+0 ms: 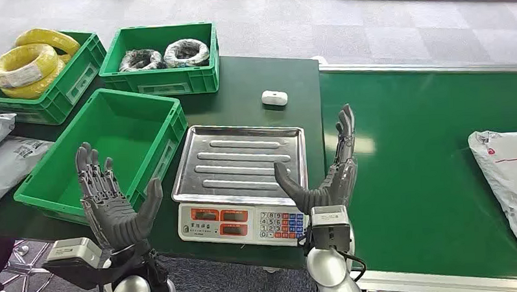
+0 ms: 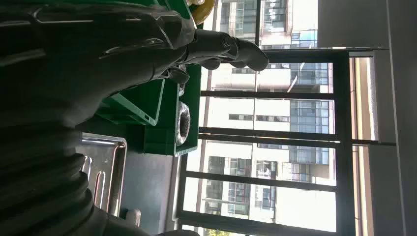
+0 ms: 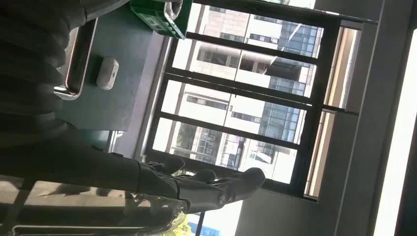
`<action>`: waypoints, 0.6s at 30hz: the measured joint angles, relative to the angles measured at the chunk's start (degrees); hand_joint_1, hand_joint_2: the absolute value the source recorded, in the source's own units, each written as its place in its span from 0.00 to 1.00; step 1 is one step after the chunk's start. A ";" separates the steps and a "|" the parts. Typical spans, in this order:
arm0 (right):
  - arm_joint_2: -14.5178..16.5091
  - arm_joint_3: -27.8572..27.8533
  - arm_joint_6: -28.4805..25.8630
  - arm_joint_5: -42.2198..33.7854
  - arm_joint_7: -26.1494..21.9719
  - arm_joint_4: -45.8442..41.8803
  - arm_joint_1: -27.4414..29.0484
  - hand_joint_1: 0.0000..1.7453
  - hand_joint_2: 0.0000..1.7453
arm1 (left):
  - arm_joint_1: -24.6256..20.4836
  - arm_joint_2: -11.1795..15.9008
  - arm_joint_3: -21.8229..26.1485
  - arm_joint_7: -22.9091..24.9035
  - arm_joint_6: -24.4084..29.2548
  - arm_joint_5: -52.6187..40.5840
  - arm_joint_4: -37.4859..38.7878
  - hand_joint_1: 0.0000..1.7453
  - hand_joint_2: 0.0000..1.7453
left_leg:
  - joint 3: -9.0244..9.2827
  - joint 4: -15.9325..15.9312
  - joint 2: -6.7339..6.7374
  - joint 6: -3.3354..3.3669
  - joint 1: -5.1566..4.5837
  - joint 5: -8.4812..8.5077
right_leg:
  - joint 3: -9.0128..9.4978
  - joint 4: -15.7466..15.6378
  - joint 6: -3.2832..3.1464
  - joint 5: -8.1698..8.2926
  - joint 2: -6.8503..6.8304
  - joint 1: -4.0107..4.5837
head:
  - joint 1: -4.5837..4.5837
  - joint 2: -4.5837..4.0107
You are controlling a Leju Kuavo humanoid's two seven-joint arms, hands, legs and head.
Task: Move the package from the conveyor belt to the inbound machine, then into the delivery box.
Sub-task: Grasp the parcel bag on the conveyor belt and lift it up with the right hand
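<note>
The white plastic package (image 1: pixel 507 183) lies on the green conveyor belt (image 1: pixel 412 173), far out to the right. Nothing is picked up yet, so the first step is just starting. The right hand (image 1: pixel 328 176) is open and empty, well left of it. It must reach right and grab it. The left hand (image 1: pixel 112 200) is open too, over the empty green box (image 1: pixel 46 192).

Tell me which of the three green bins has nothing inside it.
The green bin nearest the scale is empty; the two behind it hold yellow coils and dark coils.
</note>
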 joint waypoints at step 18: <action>-2.95 -9.54 -5.58 47.88 30.02 7.48 -11.66 0.00 1.00 | -0.24 -0.04 0.21 0.00 -1.46 1.81 0.92 0.00 1.00 | 0.05 0.03 -0.04 0.02 -0.02 0.03 | 0.07 -0.01 0.02 0.04 -0.02 -0.02 | 0.02 0.00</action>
